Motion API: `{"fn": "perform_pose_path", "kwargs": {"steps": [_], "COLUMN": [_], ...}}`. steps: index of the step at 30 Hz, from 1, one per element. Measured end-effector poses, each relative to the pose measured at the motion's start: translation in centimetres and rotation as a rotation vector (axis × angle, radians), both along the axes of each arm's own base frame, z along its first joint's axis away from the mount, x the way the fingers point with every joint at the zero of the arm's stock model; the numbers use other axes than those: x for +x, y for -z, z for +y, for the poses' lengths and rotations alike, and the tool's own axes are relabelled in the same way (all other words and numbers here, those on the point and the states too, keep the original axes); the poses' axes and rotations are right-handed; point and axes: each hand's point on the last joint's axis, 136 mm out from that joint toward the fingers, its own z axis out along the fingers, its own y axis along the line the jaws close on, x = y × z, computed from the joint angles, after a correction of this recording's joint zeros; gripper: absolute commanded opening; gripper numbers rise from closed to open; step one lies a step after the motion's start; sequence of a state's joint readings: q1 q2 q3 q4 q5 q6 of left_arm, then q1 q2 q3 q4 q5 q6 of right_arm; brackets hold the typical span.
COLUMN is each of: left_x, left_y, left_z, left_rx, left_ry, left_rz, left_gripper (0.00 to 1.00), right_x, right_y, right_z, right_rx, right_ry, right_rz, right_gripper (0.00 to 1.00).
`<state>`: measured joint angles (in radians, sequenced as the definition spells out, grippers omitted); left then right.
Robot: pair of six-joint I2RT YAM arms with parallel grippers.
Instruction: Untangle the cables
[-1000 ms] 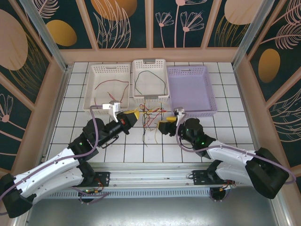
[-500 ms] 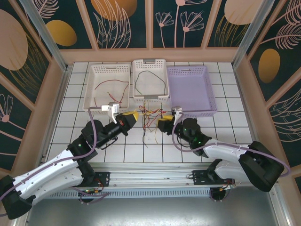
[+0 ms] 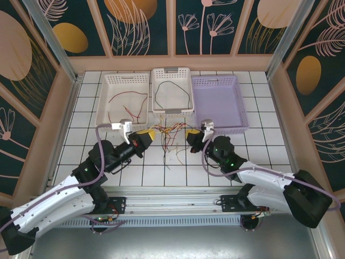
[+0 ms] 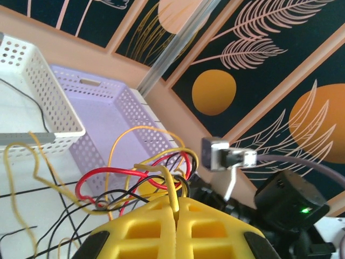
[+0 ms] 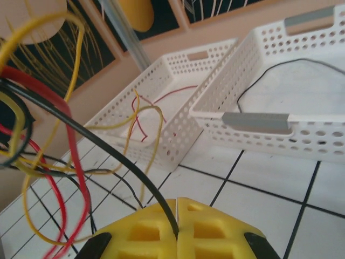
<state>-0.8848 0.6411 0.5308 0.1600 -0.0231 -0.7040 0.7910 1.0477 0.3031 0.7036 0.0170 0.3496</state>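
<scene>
Newly closed, the right gripper [image 3: 192, 133] holds a black cable [image 5: 135, 178]; the left gripper [image 3: 144, 135] pinches a yellow cable [image 4: 171, 186]. With the tangle [image 3: 170, 136] mid-frame, I should draw both apart slowly, watching for snags.

- I'm looking into a lab test cell: white gridded tabletop [image 3: 269, 156], aluminium posts [image 3: 49, 35].
- Printed leaf-pattern panels [image 3: 145, 27] wall it in (a staged enclosure).

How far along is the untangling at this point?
Done: one red cable lies in the left white basket, one black cable in the middle basket. In hand: left hand is shut on a yellow cable, right hand on a black wire. Left: the tangle between them; no cable in the purple basket.
</scene>
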Motion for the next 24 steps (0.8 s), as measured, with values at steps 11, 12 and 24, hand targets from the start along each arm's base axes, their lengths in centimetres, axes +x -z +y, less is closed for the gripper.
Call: {"fn": "perform_pose_path", "kwargs": {"steps": [11,12,24], "left_x": [-0.1,-0.1,0.1], "left_y": [2.3,2.3,2.7], "left_z": [3.2,3.5,6.3], "left_rx": [0.176,0.188,0.329], "left_ry": [-0.103,-0.112,-0.214], "left_rz": [0.016,0.013,-0.011], "left_gripper": [0.0,0.0,0.0], "right_x": [1.6,1.7,2.2], "right_y": [-1.8,-1.9,-2.3], "right_z": [-8.7,-9.5,-14.9], "right_rx": [0.095,0.102,0.083], "right_ry": [0.277,0.3,0.498], "right_rz": [0.022,0.028,0.089], "right_gripper": [0.0,0.0,0.0]}}
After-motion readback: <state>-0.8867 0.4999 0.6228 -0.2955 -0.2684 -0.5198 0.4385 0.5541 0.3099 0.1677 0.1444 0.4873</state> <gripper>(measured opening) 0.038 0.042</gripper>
